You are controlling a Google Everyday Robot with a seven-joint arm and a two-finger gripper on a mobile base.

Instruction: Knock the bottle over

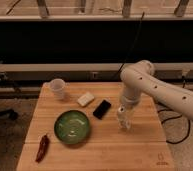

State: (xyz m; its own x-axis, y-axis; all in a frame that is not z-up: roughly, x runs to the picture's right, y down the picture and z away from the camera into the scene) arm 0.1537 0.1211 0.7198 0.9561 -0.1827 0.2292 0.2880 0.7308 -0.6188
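The bottle (124,123) is a small clear-whitish shape standing upright on the wooden table (140,150), right of the middle. My gripper (123,113) points down from the white arm (140,82) and sits directly over and against the bottle's top, partly hiding it. I cannot separate the gripper's tip from the bottle's cap.
A translucent white cup (57,88) stands at the back left. A pale block (86,99) and a black flat object (102,109) lie left of the bottle. A green bowl (72,127) and a red chili pepper (42,148) are at the front left. A dark rail runs behind the table.
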